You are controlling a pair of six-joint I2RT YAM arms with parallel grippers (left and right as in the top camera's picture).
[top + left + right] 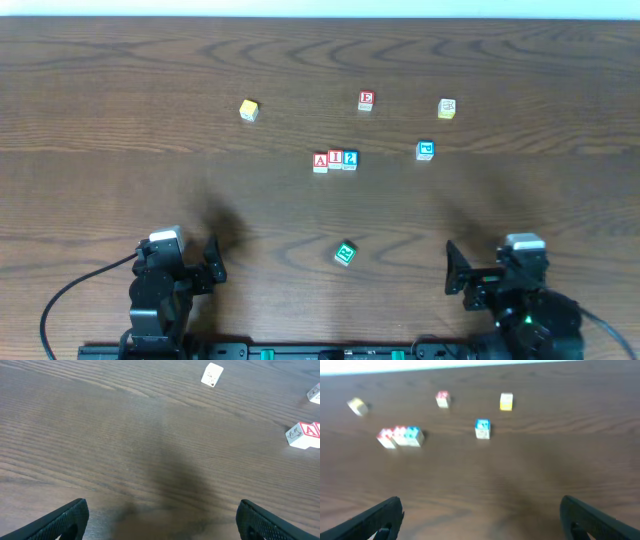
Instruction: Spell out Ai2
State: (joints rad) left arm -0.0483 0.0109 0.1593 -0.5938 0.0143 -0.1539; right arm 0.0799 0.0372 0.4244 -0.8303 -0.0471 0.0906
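Left claw [162,512] and right claw [482,510], both spread wide and empty, raised over the near part of the table [100,110]

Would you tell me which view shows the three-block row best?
Overhead: the row is whole, with A, I, 2 legible. Right wrist shows it blurred; left wrist catches only the A block and part of the I block at the edge.

On the dark wooden desk [120,150] the A block [320,162], I block [335,158] and 2 block [350,159] touch in a row. Scattered around lie a left yellow block [249,110], red block [366,101], right yellow block [447,108], blue block [425,150] and tilted green block [345,254].
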